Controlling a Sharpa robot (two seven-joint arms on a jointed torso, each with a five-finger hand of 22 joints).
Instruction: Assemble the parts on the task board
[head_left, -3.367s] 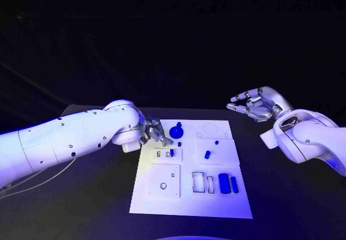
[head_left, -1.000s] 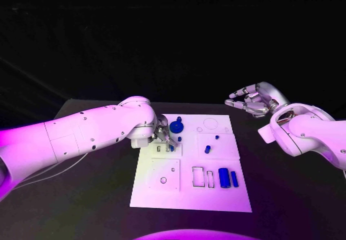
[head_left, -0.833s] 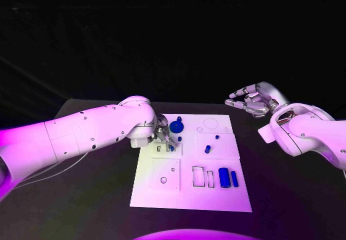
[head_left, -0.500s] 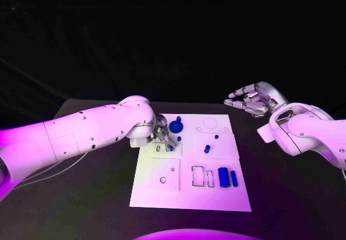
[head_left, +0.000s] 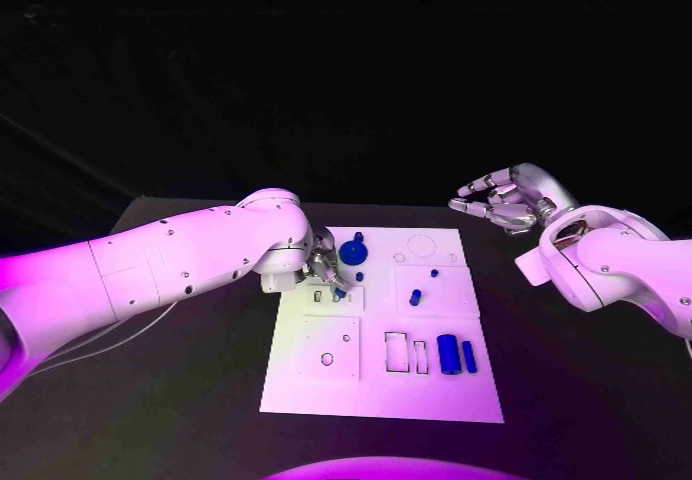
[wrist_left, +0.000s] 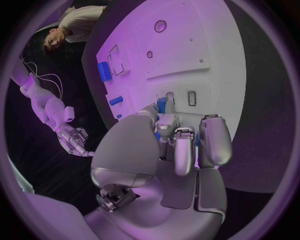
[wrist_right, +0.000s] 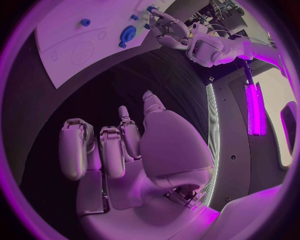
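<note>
Presently left robot hand fingers-down on task board, pinching a small blue part; right robot hand aloft, loosely curled, empty.

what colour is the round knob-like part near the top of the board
Blue. The round part shows best in the head view, beside the left hand.

From my feed the task board lies mid-counter, my left robot hand over its far left corner beside a knobbed part, two cylinder parts near its right edge, my right robot hand off its far right.
</note>
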